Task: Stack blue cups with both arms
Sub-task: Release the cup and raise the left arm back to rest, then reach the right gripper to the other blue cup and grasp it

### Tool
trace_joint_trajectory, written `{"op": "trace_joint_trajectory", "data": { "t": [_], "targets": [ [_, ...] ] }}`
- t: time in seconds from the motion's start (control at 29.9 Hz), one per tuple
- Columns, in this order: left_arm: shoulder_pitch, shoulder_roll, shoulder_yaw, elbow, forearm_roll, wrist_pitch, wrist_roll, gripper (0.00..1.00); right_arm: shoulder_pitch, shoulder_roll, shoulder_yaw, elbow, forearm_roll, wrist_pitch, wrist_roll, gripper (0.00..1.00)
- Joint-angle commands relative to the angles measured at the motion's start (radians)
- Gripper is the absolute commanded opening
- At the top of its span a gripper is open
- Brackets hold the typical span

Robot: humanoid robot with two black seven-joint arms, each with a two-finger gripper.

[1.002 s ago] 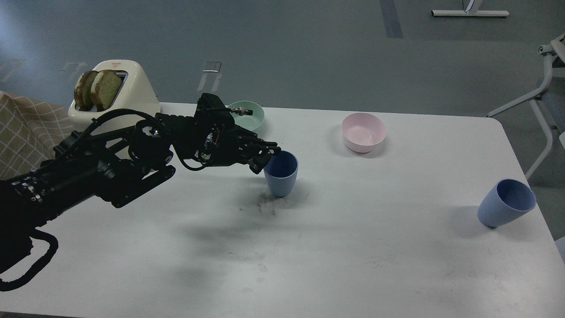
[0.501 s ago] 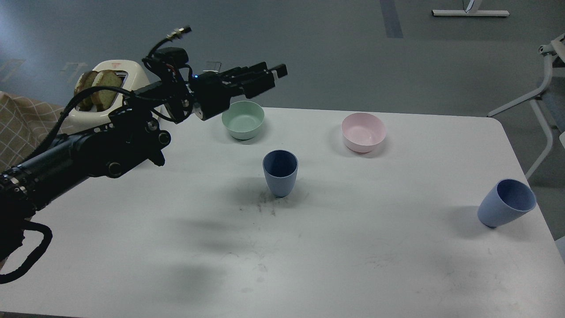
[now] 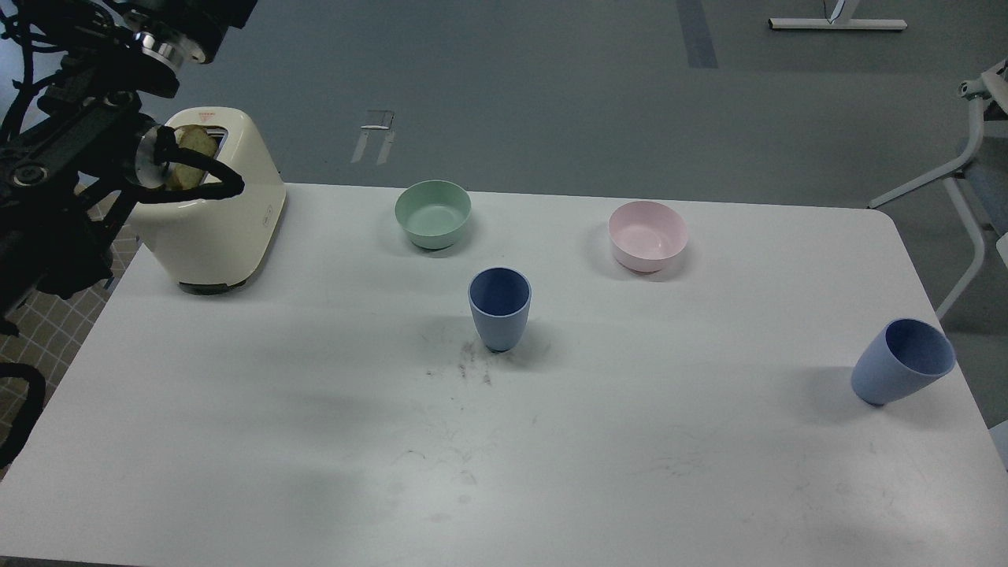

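Observation:
One blue cup (image 3: 500, 307) stands upright near the middle of the white table (image 3: 551, 441). The second blue cup (image 3: 902, 361) stands near the table's right edge, its mouth facing up and right. My left arm (image 3: 71, 150) is raised at the upper left, over the toaster; its far end leaves the frame at the top, so its gripper is out of view. My right arm does not show. Neither cup is held.
A cream toaster (image 3: 216, 213) with bread slices stands at the back left. A mint-green bowl (image 3: 433, 213) and a pink bowl (image 3: 647, 235) sit behind the middle cup. Dark scuff marks lie in front of that cup. A chair frame (image 3: 976, 157) stands off the right edge.
My left arm has pulled away from the middle cup, swinging up and left until its gripper left the frame. Both cups stay where they were.

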Motion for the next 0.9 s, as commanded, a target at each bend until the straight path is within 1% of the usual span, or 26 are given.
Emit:
{"op": "trace_joint_trajectory", "data": {
  "t": [0.0,0.07,0.1,0.13,0.2,0.23,0.27,0.3,0.4,0.47,0.67,0.87],
  "targets": [
    [0.024,0.001,-0.050,0.041,-0.129,-0.041,0.002,0.98,-0.055,-0.007,-0.003,0.071,-0.212,0.000,0.005,1.00],
    [0.024,0.000,-0.051,0.044,-0.159,-0.048,0.004,0.98,-0.059,-0.002,-0.003,0.083,-0.329,0.000,0.017,1.00],
    [0.024,0.000,-0.051,0.044,-0.175,-0.051,0.004,0.98,-0.064,0.001,-0.003,0.092,-0.453,0.000,0.041,1.00],
    [0.024,0.000,-0.051,0.044,-0.180,-0.055,0.002,0.98,-0.070,0.003,-0.003,0.095,-0.515,0.000,0.060,1.00],
    [0.024,-0.002,-0.048,0.029,-0.179,-0.059,-0.002,0.98,-0.104,0.038,-0.004,0.123,-0.761,0.000,0.156,1.00],
    [0.024,0.000,-0.048,0.026,-0.179,-0.061,-0.002,0.98,-0.116,0.055,-0.009,0.140,-0.817,0.000,0.176,1.00],
    [0.024,0.000,-0.050,0.021,-0.180,-0.059,-0.004,0.98,-0.145,0.084,-0.021,0.176,-0.924,0.000,0.204,1.00],
    [0.024,0.000,-0.051,0.021,-0.180,-0.059,-0.004,0.98,-0.162,0.096,-0.027,0.195,-0.972,0.000,0.213,1.00],
    [0.024,0.000,-0.053,0.021,-0.182,-0.059,-0.005,0.98,-0.242,0.113,-0.079,0.252,-1.126,0.000,0.219,1.00],
    [0.023,-0.003,-0.060,0.031,-0.183,-0.058,-0.002,0.98,-0.272,0.110,-0.125,0.269,-1.178,-0.013,0.219,1.00],
    [0.027,-0.011,-0.076,0.035,-0.176,-0.059,0.002,0.98,-0.286,0.113,-0.164,0.263,-1.338,-0.064,0.218,1.00],
    [0.041,-0.016,-0.076,0.037,-0.174,-0.059,0.001,0.98,-0.291,0.115,-0.165,0.226,-1.347,-0.069,0.215,1.00]
  ]
}}
